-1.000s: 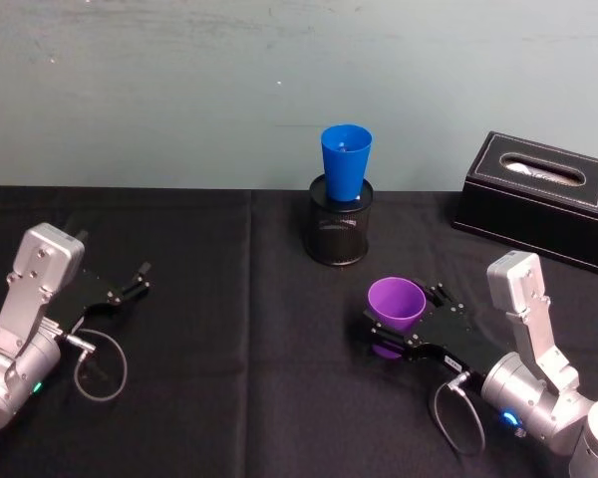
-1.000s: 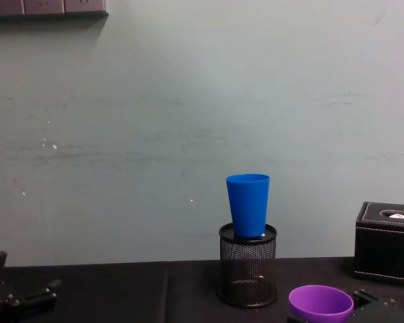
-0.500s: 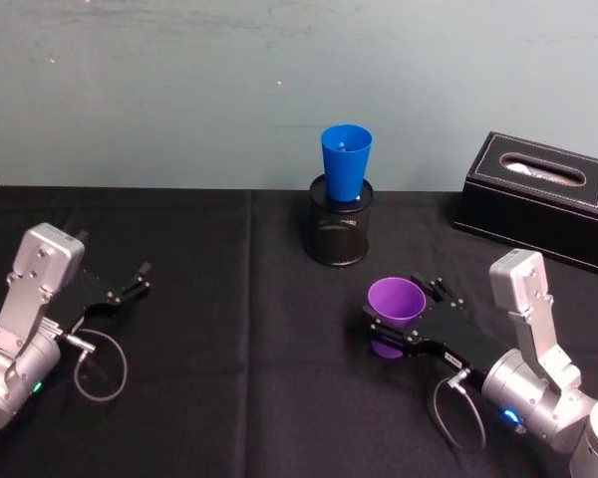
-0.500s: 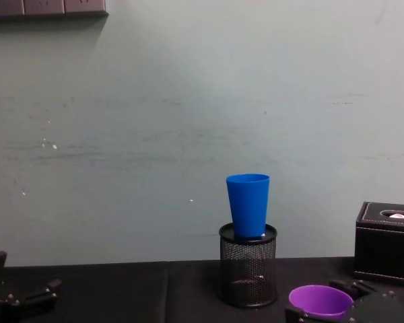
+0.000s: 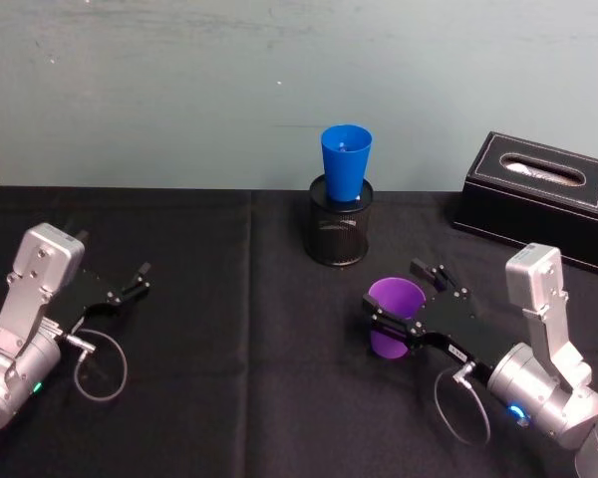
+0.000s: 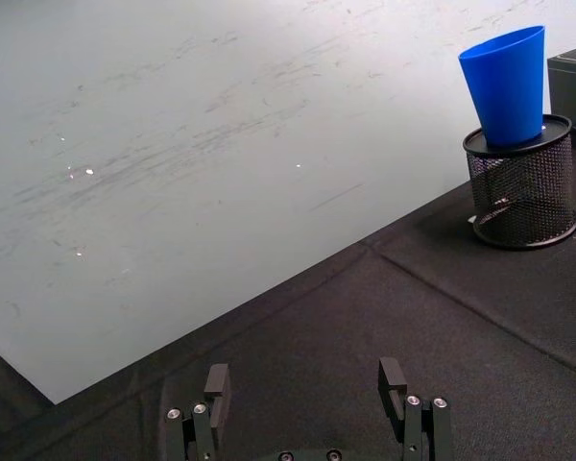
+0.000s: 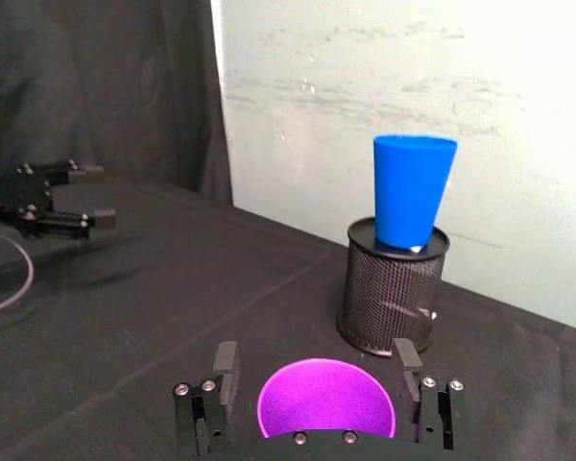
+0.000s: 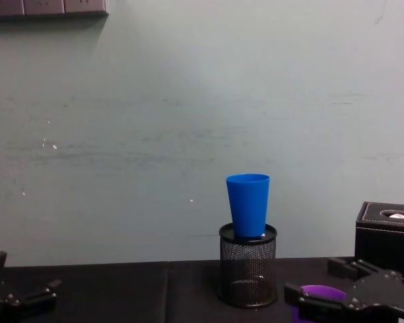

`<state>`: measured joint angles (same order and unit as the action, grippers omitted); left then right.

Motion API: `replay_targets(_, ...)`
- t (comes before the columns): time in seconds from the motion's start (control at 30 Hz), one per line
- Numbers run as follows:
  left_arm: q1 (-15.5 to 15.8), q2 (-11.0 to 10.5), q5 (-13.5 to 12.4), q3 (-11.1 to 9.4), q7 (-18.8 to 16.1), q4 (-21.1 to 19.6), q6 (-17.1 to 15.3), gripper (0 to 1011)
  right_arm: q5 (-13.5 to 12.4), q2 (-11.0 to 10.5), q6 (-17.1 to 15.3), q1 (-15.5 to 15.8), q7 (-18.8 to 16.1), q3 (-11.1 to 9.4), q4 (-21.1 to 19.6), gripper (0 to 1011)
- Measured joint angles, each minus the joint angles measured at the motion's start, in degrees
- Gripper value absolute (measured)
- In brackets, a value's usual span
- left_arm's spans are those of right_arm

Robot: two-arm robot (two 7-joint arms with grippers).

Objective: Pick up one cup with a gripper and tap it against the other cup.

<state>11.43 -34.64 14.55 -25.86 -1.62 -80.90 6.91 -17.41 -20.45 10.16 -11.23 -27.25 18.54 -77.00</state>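
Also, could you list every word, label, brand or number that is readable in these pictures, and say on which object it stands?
No text can be read anywhere.
The blue cup, purple cup and mesh holder carry no print.
A small white label on the right gripper body is too small to read.
The black box shows no legible brand.

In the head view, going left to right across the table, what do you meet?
Left gripper → black mesh holder with the blue cup standing on it → purple cup between the right gripper jaws → black tissue box.
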Motion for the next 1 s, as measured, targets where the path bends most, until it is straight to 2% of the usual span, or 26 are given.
replay_targets(0.37, 0.0, 0.0, 0.0, 0.0, 0.0, 0.0, 0.0, 1011, -2.7, 0.0, 2.2, 0.4, -1.6, -0.6, -0.5, 1003)
replay_targets(1.0, 0.0, 0.0, 0.0, 0.0, 0.0, 0.0, 0.0, 1011, -2.8, 0.0, 2.3, 0.4, -1.5, -0.6, -0.5, 1003)
